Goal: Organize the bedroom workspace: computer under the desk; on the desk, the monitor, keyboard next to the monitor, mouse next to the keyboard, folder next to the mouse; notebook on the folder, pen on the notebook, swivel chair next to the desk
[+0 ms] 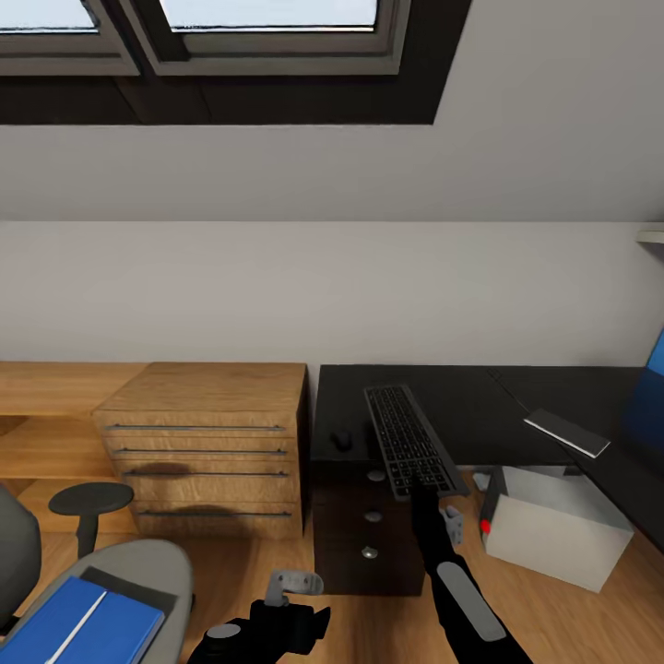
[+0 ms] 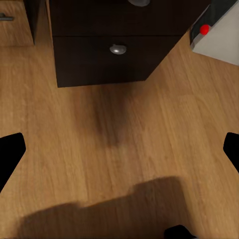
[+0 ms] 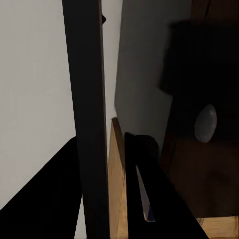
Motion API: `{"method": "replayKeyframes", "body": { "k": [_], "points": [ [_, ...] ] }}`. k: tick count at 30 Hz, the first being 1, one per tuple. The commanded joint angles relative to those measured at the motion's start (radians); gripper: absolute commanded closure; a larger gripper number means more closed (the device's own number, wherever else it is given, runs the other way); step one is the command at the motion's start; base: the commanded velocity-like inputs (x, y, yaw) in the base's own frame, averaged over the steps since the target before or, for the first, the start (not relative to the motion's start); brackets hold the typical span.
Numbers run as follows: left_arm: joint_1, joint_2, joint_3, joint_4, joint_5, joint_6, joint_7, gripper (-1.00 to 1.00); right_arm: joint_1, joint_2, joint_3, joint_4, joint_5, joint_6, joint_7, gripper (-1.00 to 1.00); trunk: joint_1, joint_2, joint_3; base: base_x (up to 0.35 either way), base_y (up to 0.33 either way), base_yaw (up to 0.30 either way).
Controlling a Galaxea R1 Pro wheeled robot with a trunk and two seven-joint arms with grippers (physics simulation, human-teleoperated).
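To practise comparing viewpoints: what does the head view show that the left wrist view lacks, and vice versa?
Head view: keyboard at the desk front edge, mouse beside it, blue folder on the swivel chair. Left wrist view: a broad shadow beneath the open left gripper. Both: the computer with its red light, a drawer knob, wood floor.

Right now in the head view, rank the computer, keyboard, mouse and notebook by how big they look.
1. computer
2. keyboard, held by the right gripper
3. notebook, seen edge-on, so true size is unsure
4. mouse
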Motion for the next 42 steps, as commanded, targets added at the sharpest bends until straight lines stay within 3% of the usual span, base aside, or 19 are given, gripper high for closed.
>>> {"method": "replayKeyframes", "body": {
  "k": [1, 42],
  "points": [
    [-0.001, 0.001, -0.002, -0.001, 0.010, 0.001, 0.010, -1.00, -0.001, 0.000, 0.004, 0.005, -0.009, -0.006, 0.005, 1.00, 0.000, -0.001, -0.001, 0.157, 0.001, 0.000],
    [-0.001, 0.001, -0.011, -0.001, 0.009, 0.001, 0.012, -1.00, -0.003, -0.007, -0.009, 0.029, -0.012, 0.002, 0.000, 1.00, 0.000, -0.001, -0.001, 0.077, 0.000, 0.000]
  ]
}}
